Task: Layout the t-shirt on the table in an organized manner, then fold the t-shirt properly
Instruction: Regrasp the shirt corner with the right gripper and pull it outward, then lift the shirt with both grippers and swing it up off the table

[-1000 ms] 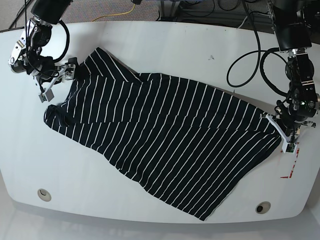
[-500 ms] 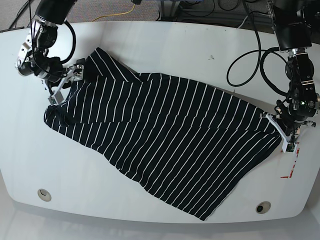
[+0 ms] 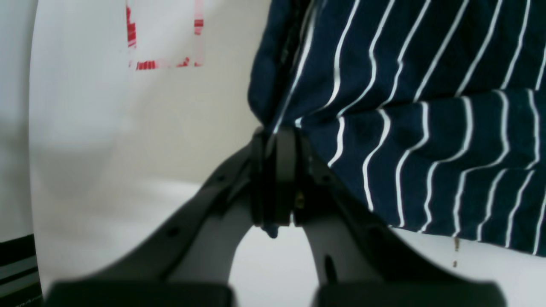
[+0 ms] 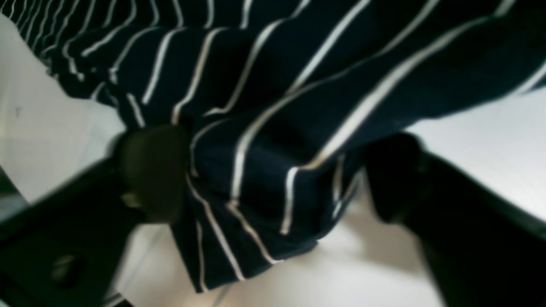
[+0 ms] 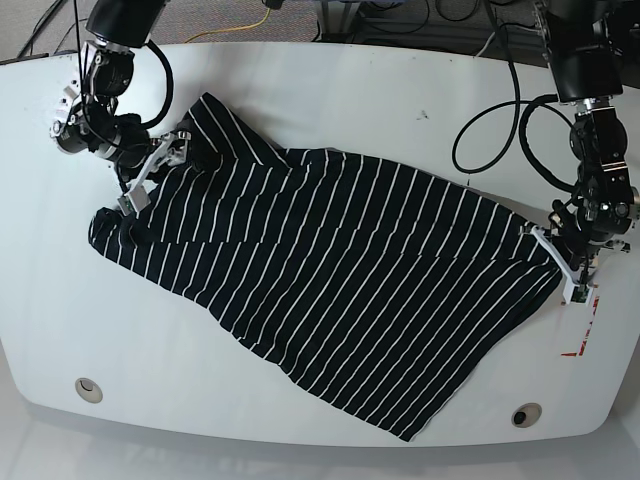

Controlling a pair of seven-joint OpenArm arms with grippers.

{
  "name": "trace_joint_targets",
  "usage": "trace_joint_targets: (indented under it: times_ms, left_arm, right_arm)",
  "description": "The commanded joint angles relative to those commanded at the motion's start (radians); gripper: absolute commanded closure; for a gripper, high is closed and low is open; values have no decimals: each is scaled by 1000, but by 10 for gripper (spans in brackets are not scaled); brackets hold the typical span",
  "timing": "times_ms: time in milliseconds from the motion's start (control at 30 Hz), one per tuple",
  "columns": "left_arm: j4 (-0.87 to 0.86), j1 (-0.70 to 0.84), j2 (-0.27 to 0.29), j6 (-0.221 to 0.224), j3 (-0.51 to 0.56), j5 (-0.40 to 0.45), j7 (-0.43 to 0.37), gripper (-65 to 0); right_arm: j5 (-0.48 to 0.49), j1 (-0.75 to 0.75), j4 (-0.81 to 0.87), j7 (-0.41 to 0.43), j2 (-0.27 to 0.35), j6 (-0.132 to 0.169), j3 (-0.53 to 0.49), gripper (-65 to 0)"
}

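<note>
The dark navy t-shirt [image 5: 330, 270] with thin white stripes lies spread diagonally across the white table [image 5: 350, 90], one corner near the front edge. My left gripper [image 5: 572, 272] is at the shirt's right corner. In the left wrist view the left gripper [image 3: 277, 145] is shut on the t-shirt [image 3: 426, 106] at its edge. My right gripper [image 5: 155, 170] is at the shirt's upper left part. In the right wrist view the right gripper [image 4: 273, 179] is open, its fingers [image 4: 153, 170] wide apart, with a bunch of the t-shirt [image 4: 298, 85] between them.
A red rectangular marking [image 5: 578, 350] is on the table beside the left gripper, the same marking [image 3: 162, 64] showing in the left wrist view. Two round holes [image 5: 88, 388] [image 5: 525, 414] sit along the front edge. Black cables [image 5: 490, 120] loop over the back right.
My right arm has moved rightward onto the shirt's upper left part, and that part has shifted slightly right. The left arm has stayed in place.
</note>
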Motion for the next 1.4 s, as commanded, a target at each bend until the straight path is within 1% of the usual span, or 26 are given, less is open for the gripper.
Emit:
trace_joint_targets:
  times_ms: [67,100,133,167,233,300,467,667,733,767,833,933,1100,1233,1333,1400]
  left_arm:
    - [0,0,0,0,0,0,0,0]
    - [0,0,0,0,0,0,0,0]
    - [0,0,0,0,0,0,0,0]
    - [0,0,0,0,0,0,0,0]
    - [0,0,0,0,0,0,0,0]
    - [0,0,0,0,0,0,0,0]
    - [0,0,0,0,0,0,0,0]
    - [2,0,0,0,0,0,0,0]
    - [6,0,-2,0,0,0,0,0]
    - [9,0,-2,0,0,-2,0,0]
    - [17,-2,-2,0,0,-2,-2,0]
    - [55,-2,-2,0,-21,-3,-11,0]
    - [118,-2,0,0,-60,-5,-31,0]
    - [189,-5,0,0,-63,-6,-31,0]
    - [250,-5,0,0,-63,-6,-32,0]
    - [279,-5,0,0,-63,-6,-32,0]
  right_arm:
    - [0,-2,0,0,5,0,0,-336]
    - [0,-2,0,0,6,0,0,-312]
    - [0,-3,0,0,8,0,2,-263]
    - [0,-3,0,0,8,0,2,-230]
    - [0,-3,0,0,11,0,2,-176]
    - [0,-5,3,0,23,0,2,-141]
    - [0,-32,58,-2,29,0,2,-133]
    - [0,-84,210,-3,29,0,2,-122]
    - [0,-101,259,-3,29,0,2,-89]
    - [0,-114,304,-3,29,0,2,-44]
    - [0,-127,351,-3,31,0,2,0]
    - [-2,-146,430,-3,31,0,2,-10]
    - [-2,-153,526,-3,31,0,2,-5]
    - [0,-146,542,-3,35,0,2,-5]
    - [2,-143,543,-3,68,0,6,-5]
    - [35,-132,543,0,80,0,28,-5]
